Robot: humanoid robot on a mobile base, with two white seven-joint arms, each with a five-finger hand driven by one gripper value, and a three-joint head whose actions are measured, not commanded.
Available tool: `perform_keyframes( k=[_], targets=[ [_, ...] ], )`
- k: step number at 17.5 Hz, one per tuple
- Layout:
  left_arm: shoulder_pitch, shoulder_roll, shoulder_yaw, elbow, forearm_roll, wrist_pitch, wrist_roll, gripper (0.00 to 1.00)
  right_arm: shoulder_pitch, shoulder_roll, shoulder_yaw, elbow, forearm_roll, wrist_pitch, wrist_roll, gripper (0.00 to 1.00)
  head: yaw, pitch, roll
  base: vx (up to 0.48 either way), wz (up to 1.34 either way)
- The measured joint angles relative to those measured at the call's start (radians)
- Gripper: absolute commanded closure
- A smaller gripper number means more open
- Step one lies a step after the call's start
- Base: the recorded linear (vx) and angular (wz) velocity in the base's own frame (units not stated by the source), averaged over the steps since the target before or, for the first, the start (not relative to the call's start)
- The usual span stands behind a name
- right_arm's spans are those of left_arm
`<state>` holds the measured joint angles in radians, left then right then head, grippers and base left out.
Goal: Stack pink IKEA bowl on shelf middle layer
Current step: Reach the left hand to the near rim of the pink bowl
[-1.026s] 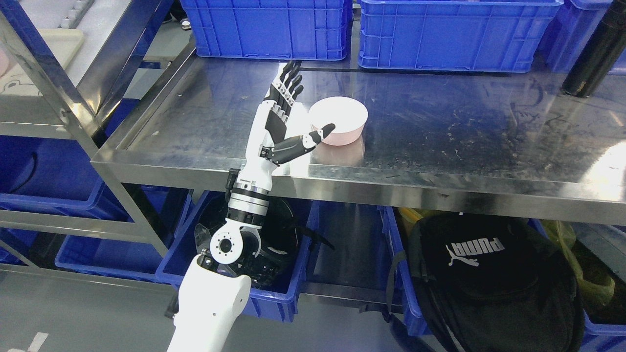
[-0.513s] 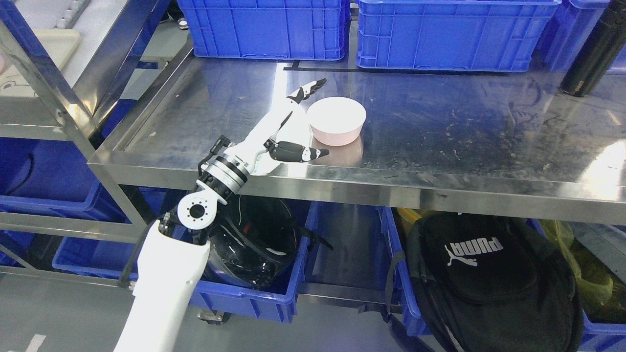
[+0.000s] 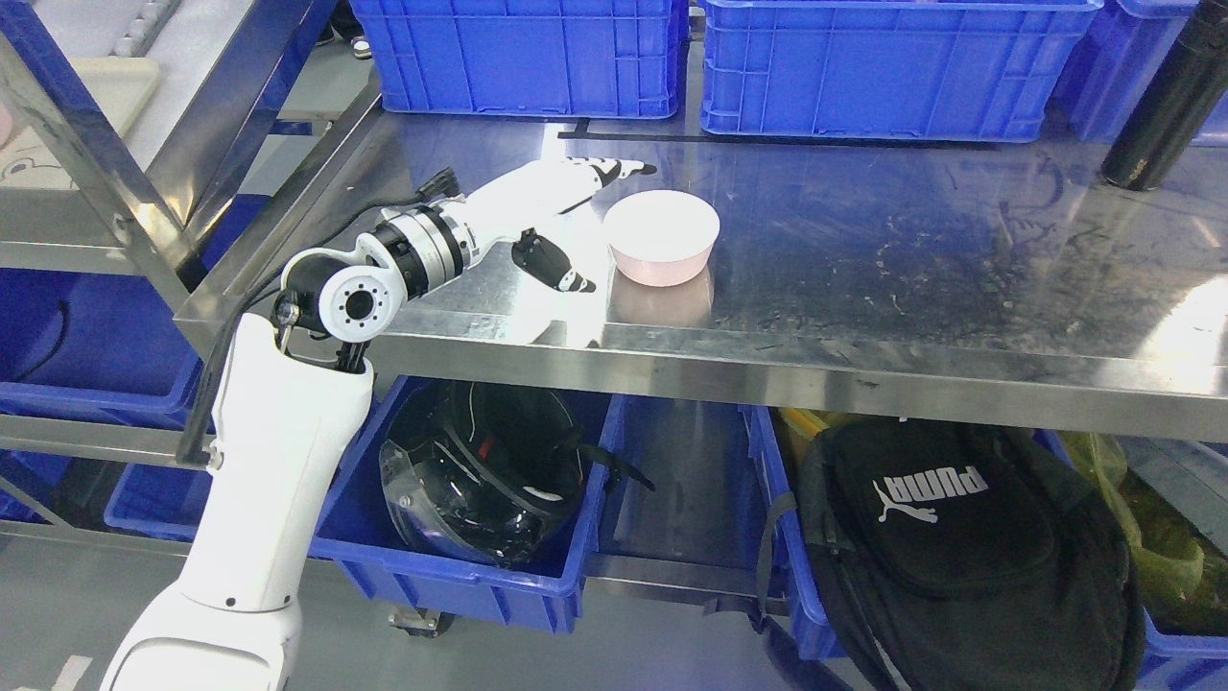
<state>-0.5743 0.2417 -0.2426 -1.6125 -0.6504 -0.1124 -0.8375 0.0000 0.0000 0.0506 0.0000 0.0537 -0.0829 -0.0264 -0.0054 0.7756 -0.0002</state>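
On the steel shelf point(image 3: 863, 240), the pink bowl point(image 3: 662, 236) sits upright near the front edge. The left hand point(image 3: 552, 206) reaches beside it, fingers point(image 3: 624, 171) spread wide, empty; closing around the rim likely comes next.

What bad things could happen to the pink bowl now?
1. The left robot hand is open right beside the pink bowl, not gripping it. A sideways move might shove the bowl across the smooth steel shelf.
2. The bowl sits fairly near the shelf's front edge. A push toward the front could tip it off.
3. The thumb is low near the bowl's side; a poor pinch on the rim could make it slip.
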Motion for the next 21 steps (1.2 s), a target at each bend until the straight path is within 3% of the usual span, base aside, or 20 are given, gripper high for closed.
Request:
perform_keyframes(
  k=[6,13,21],
  targets=[
    [-0.034,-0.039,-0.041,0.009,-0.185,0.004,-0.057,0.08,0.000,0.000,0.000,0.000,0.000,0.000,0.000,0.00,0.0000,0.000,0.000,0.000,0.00],
    [-0.058,-0.099,-0.071,0.067,-0.258,-0.006,-0.049,0.14,0.000,0.000,0.000,0.000,0.000,0.000,0.000,0.00,0.0000,0.000,0.000,0.000,0.00],
    [-0.092,-0.164,-0.083,0.175,-0.278,-0.052,-0.017,0.37,0.000,0.000,0.000,0.000,0.000,0.000,0.000,0.00,0.0000,0.000,0.000,0.000,0.00]
  ],
)
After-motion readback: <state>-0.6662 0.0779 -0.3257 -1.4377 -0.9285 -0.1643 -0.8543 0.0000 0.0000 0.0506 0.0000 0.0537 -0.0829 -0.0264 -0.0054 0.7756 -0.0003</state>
